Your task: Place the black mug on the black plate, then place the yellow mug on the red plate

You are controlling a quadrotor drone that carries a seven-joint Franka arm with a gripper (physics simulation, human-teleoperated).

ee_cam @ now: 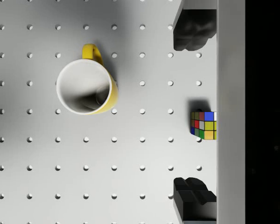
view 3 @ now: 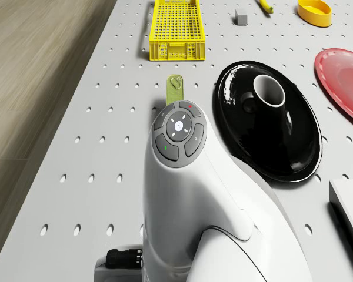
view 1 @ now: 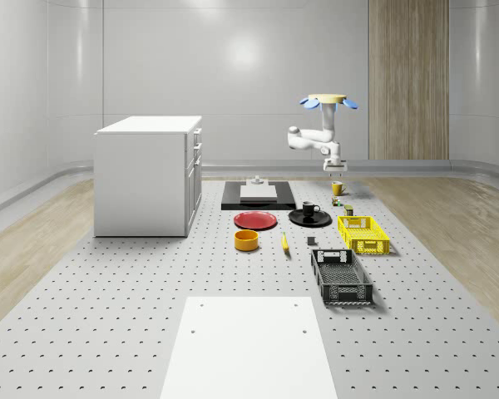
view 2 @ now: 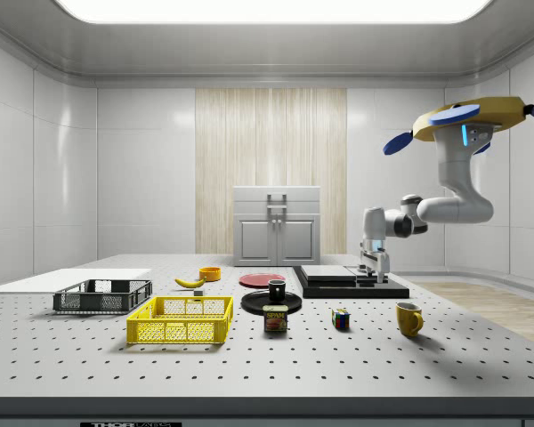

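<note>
Yellow mug (ee_cam: 87,87) sits off to one side of the open hand (ee_cam: 194,114).

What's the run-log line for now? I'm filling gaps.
black mug on black plate | drone hovering | gripper open, not yet over yellow mug
</note>
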